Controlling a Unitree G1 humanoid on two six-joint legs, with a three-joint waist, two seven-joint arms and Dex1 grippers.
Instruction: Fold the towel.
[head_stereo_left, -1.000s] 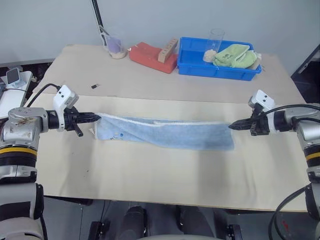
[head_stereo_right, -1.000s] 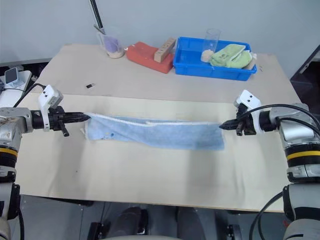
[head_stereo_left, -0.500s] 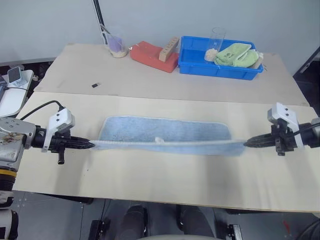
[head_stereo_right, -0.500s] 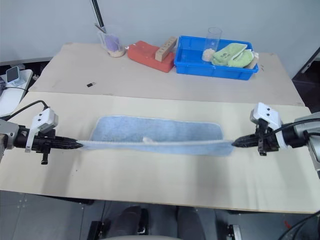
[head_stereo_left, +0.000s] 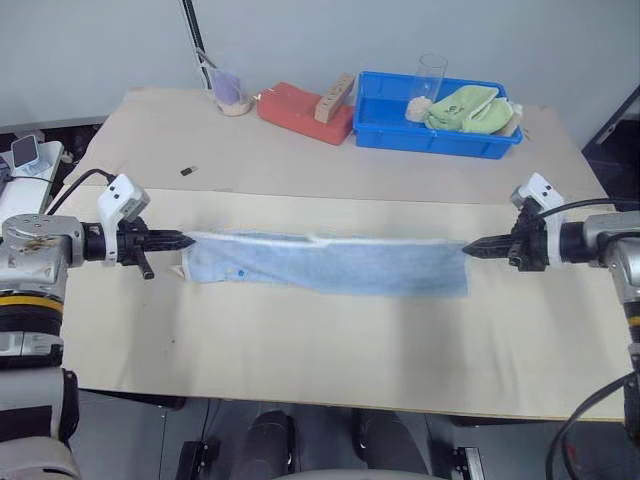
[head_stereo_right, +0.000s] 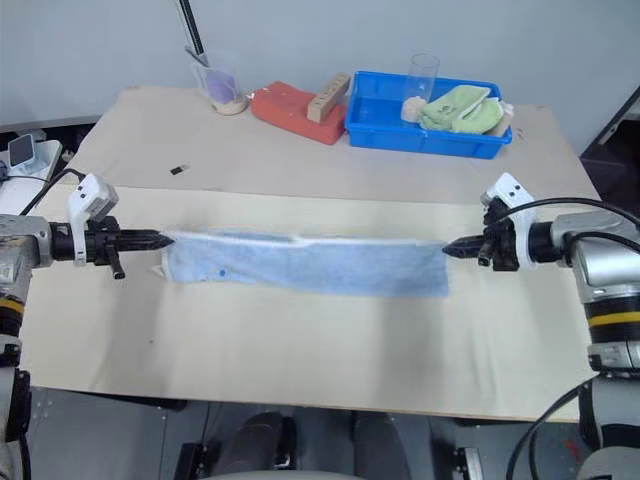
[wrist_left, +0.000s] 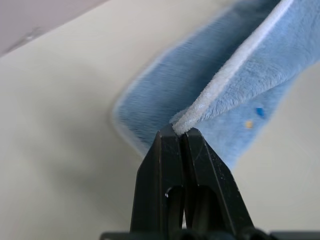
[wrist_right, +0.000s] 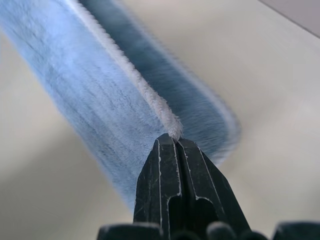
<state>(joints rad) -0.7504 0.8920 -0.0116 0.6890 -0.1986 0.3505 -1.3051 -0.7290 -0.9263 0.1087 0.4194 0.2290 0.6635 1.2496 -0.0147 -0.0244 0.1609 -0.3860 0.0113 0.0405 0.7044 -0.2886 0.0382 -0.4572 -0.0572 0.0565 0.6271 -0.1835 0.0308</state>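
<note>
Since half a second ago your two grippers have come back up and inward, so the towel (head_stereo_left: 330, 265) hangs as a narrow doubled band again instead of having its held hem pulled toward the front. It stretches taut between them just above the counter (head_stereo_left: 300, 340). Your left gripper (head_stereo_left: 186, 239) is clamped on the pale hem at one end, and your right gripper (head_stereo_left: 470, 248) is clamped on the hem at the other end.
</note>
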